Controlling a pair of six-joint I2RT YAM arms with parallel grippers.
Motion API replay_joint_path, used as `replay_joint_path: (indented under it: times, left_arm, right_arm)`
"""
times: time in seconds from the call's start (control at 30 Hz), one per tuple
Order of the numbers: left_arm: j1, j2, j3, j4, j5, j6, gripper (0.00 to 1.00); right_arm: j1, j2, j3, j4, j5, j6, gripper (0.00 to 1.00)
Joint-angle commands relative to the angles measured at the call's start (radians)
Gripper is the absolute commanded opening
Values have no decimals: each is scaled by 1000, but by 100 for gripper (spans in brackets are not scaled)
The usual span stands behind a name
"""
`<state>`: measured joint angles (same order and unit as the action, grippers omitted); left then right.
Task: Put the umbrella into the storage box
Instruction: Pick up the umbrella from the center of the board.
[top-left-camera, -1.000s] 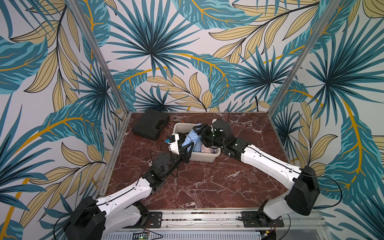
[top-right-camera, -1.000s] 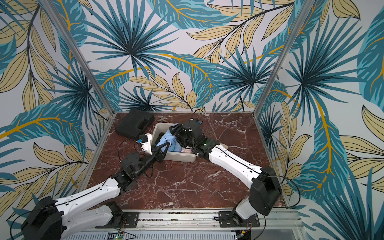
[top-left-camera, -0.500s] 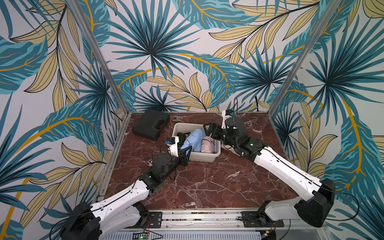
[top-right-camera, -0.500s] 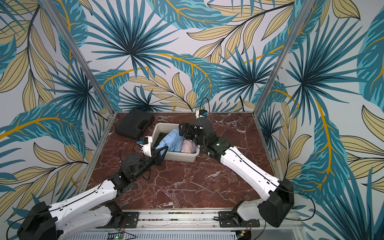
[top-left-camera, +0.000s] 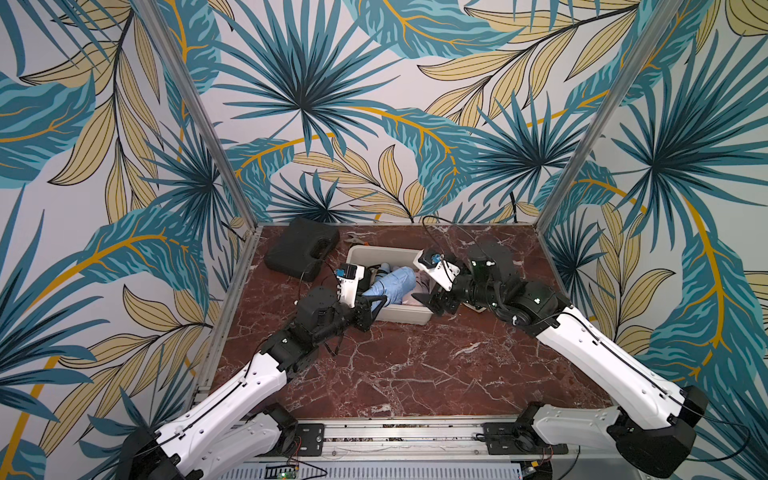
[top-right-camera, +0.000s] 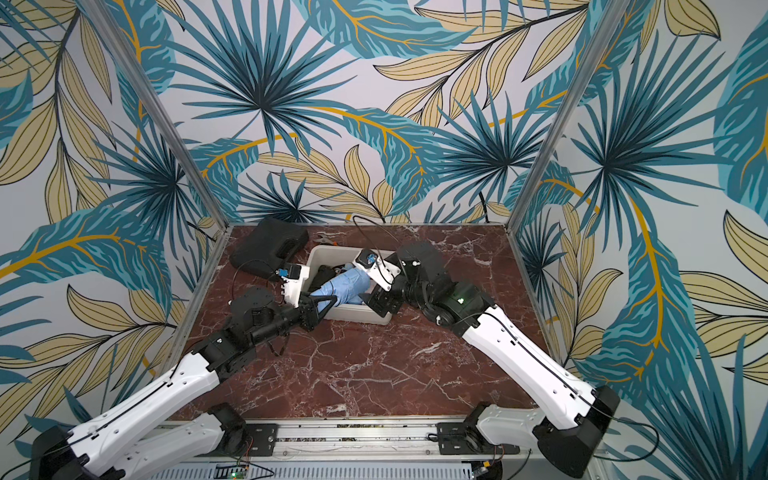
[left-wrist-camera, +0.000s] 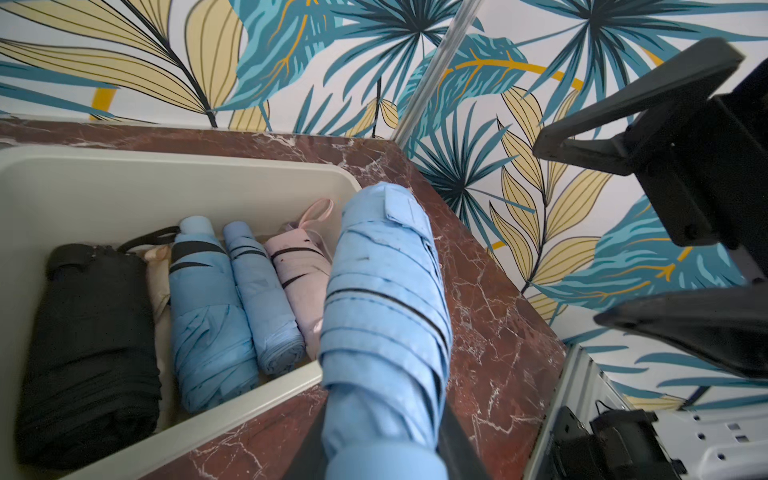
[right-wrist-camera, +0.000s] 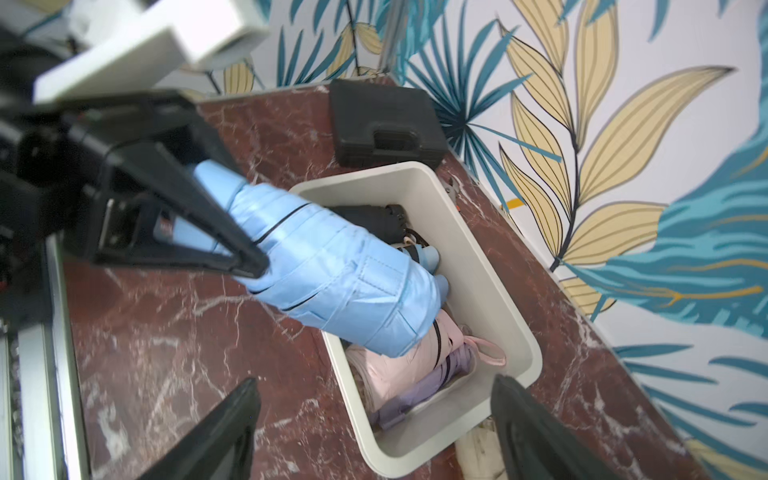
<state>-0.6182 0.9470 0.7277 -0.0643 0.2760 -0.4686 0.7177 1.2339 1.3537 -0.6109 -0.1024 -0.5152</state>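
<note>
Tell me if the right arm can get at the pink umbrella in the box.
Probably yes: the right pincer hangs open over the pink umbrella, and the blue umbrella in the left pincer covers only part of it.

No legible text, brand, number or sign in any view. Only candidate is a small red patch by the blue umbrella's handle, left-centre of the right wrist frame. It's too blurred to read.
</note>
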Motion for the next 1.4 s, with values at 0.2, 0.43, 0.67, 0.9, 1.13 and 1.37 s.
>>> replay_joint_path:
  times: [0.2, 0.43, 0.67, 0.9, 1.13, 1.37]
  left_arm:
    - [14, 4, 55, 28, 260, 6, 0]
    - [12, 13, 42, 71, 315, -14, 0]
    - [16, 9, 24, 114, 362, -48, 0]
    - [22, 1, 10, 147, 406, -82, 0]
    - [28, -20, -5, 147, 424, -85, 0]
    - [32, -27, -28, 166, 415, -99, 30]
  right_arm:
    - [72, 13, 78, -183, 16, -404, 91]
    - [146, 60, 77, -204, 35, -471, 92]
    - [171, 108, 51, -169, 62, -508, 92]
    - [196, 127, -6, -41, 129, -552, 84]
    - [197, 124, -31, 28, 157, -554, 55]
    - [197, 103, -65, 70, 144, -530, 48]
